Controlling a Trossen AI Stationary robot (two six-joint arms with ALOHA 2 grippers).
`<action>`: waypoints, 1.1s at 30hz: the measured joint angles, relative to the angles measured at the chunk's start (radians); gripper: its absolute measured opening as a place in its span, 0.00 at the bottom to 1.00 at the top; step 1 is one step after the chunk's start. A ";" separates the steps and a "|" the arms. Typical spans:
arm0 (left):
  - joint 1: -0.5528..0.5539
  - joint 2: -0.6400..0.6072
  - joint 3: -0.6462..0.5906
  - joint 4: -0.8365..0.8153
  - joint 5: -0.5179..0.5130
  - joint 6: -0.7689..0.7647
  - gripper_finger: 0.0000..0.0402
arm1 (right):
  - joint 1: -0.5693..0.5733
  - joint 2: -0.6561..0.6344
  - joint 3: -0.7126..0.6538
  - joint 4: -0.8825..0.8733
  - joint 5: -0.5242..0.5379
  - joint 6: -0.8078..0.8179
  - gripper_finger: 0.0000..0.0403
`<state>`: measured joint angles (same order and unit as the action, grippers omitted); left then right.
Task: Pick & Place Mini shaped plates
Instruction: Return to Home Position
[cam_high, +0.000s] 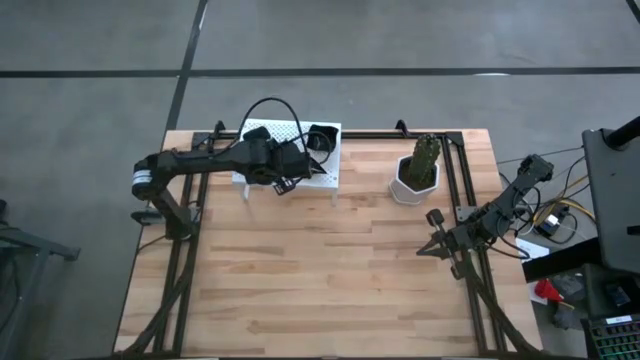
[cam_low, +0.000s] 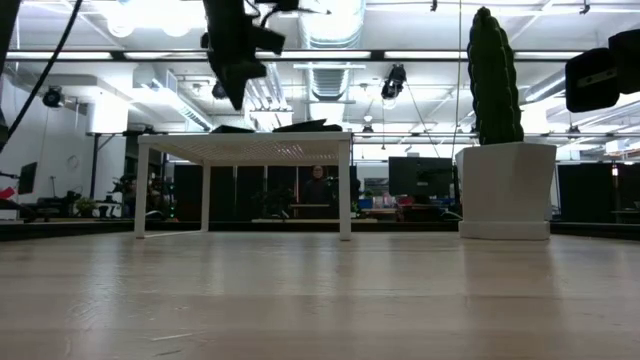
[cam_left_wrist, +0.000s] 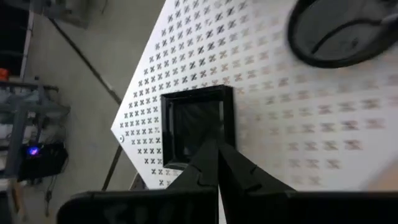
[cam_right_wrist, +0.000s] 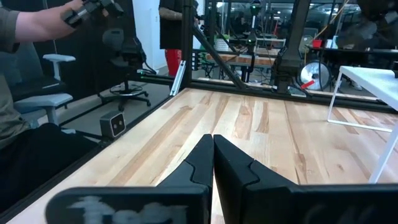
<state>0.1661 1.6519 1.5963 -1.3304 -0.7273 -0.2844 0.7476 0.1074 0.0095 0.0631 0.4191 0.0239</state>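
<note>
L claw (cam_left_wrist: 217, 146) closed over sq plates (cam_left_wrist: 196, 118) — R claw (cam_right_wrist: 213, 142) by table (cam_high: 300, 290) edge.

No legible text, labels, brands or numbers in any view. Closest thing: cross-shaped cutouts across the white rack (cam_left_wrist: 280, 118), filling the upper half of the left wrist view. That's a perforation pattern, not lettering.

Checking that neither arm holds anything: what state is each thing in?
left gripper: jaws shut, empty, above the white rack.
right gripper: jaws shut, empty, over the table's right side.
square plate: lying flat on the white rack, ungripped.
rounded dish: lying on the white rack.
cactus pot: upright on the table.
</note>
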 joint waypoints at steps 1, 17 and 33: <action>-0.012 -0.008 0.000 0.004 0.000 0.000 0.00 | 0.000 0.000 0.000 0.000 0.000 0.000 0.02; -0.328 -0.351 -0.415 0.778 0.247 0.127 0.00 | 0.000 0.000 0.000 0.000 0.000 0.001 0.02; -0.455 -0.716 -1.120 1.501 0.434 0.168 0.00 | 0.000 0.000 0.000 0.000 0.000 0.000 0.02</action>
<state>-0.2892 0.9357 0.4766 0.1707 -0.2932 -0.1159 0.7479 0.1074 0.0093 0.0628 0.4187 0.0235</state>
